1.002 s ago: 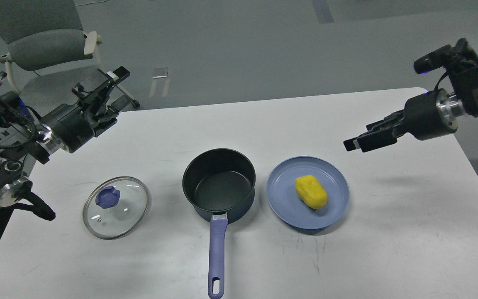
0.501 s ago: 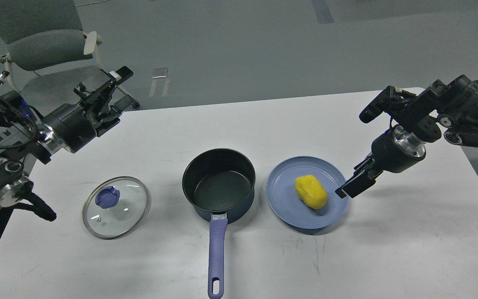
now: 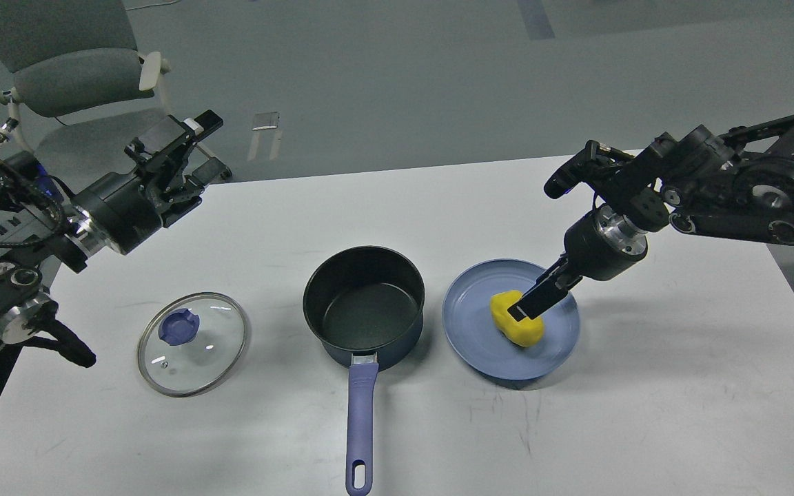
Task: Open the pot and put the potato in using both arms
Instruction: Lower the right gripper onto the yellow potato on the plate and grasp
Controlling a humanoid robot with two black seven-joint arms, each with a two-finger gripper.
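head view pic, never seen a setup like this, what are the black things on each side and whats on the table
This picture is taken from the robot's own head, looking down at a white table. The black things are its two arms, each ending in a two-finger gripper. The left gripper hangs open above the table's far left corner, holding nothing. The right gripper reaches down onto a yellow potato lying on a blue plate; whether it grips yet is unclear. In the middle stands an open, empty pot with a purple handle. Its glass lid lies flat to the left.
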